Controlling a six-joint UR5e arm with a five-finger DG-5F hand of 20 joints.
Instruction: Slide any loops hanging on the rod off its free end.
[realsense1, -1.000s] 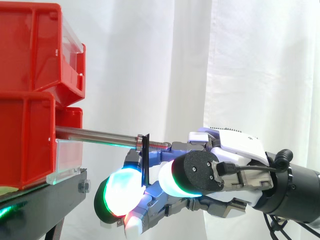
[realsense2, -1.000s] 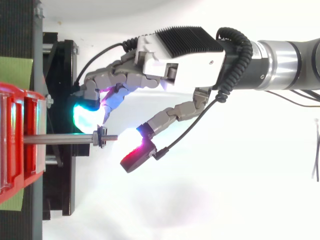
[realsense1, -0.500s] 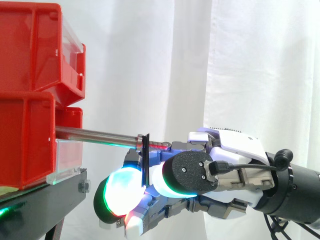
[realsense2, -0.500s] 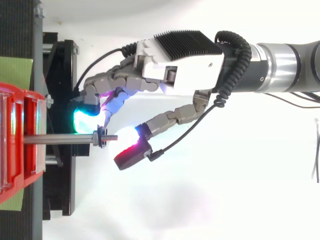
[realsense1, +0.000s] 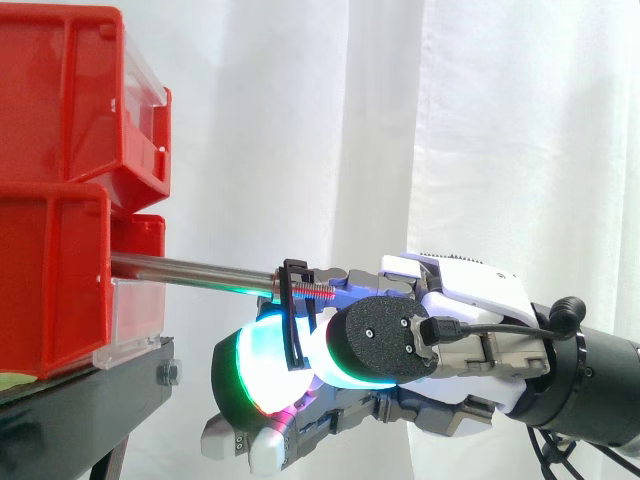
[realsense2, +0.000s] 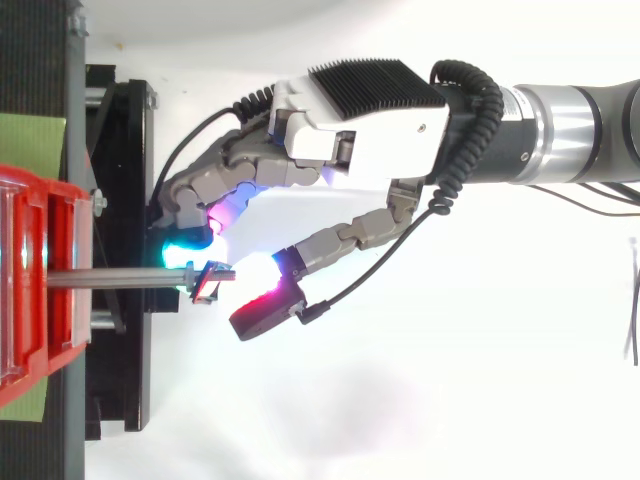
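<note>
- The loop (realsense1: 297, 325) (realsense2: 205, 281), a thin black band, hangs on the rod (realsense1: 190, 268) (realsense2: 115, 278) right at its free end, over the threaded tip (realsense1: 318, 290). It has not come off.
- In the side view the loop drops from the rod across the glowing pads below. In the top view it sits askew on the rod rather than square to it.
- The rod is a plain metal bar. It sticks out level from the lower red bin (realsense1: 50, 290) (realsense2: 30, 290) towards the arm's side, with nothing holding its far end.
- The hand (realsense1: 465, 300) (realsense2: 360, 115) is half closed about the loop. Its fingers (realsense2: 186, 244) curl in from one side of the rod, and a cyan-green pad (realsense1: 255, 370) lies against the loop on the bin side.
- The thumb (realsense1: 385, 340) (realsense2: 262, 310) reaches in from the other side of the rod and its pad lies just beside the loop, towards the free end. Whether the thumb touches the band cannot be made out.
- The palm is beyond the rod's tip, and the arm (realsense1: 600, 390) (realsense2: 580, 125) comes in from the right.
- A second red bin (realsense1: 60, 90) sits on the lower one. Both stand on the black stand (realsense1: 80, 410) (realsense2: 125, 130).
- A white curtain (realsense1: 500, 130) hangs behind everything.
</note>
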